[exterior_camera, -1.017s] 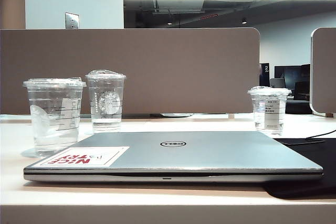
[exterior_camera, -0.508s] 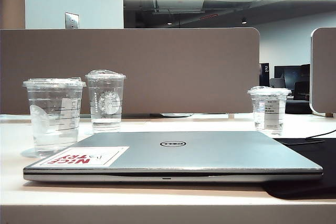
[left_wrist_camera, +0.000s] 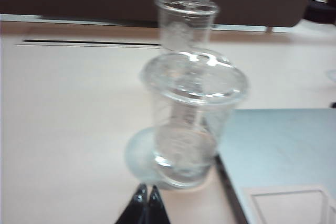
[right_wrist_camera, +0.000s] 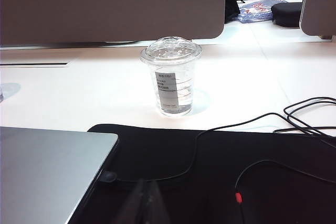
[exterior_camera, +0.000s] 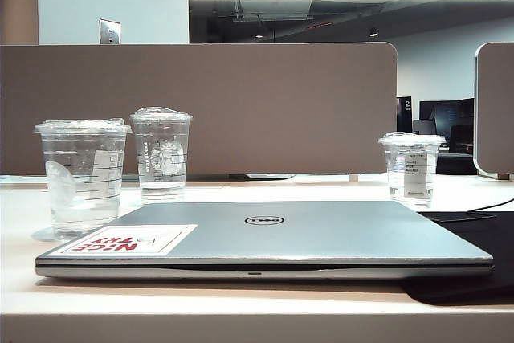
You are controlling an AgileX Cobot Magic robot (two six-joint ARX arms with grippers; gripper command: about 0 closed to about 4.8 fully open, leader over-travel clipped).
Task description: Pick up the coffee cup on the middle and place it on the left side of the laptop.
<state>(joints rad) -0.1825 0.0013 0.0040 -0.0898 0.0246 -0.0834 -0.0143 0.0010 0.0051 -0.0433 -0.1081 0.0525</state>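
The coffee cup [exterior_camera: 83, 174], clear with a flat lid, a white label and black lines, stands on the table just left of the closed silver laptop [exterior_camera: 265, 234]. The left wrist view shows the cup [left_wrist_camera: 191, 114] upright beside the laptop's corner [left_wrist_camera: 283, 145]. My left gripper [left_wrist_camera: 148, 191] is shut and empty, its tips a little short of the cup's base. My right gripper [right_wrist_camera: 146, 190] hangs shut over the black mat [right_wrist_camera: 210, 166], right of the laptop [right_wrist_camera: 47, 171]. Neither gripper shows in the exterior view.
A domed-lid cup with a round logo [exterior_camera: 161, 154] stands behind the coffee cup and appears again as the far cup [left_wrist_camera: 185, 22]. A smaller labelled cup [exterior_camera: 411, 165] stands at the far right, the same labelled cup [right_wrist_camera: 171, 77] facing my right wrist. Black cables [right_wrist_camera: 294, 121] cross the mat. A grey divider [exterior_camera: 201, 106] closes the back.
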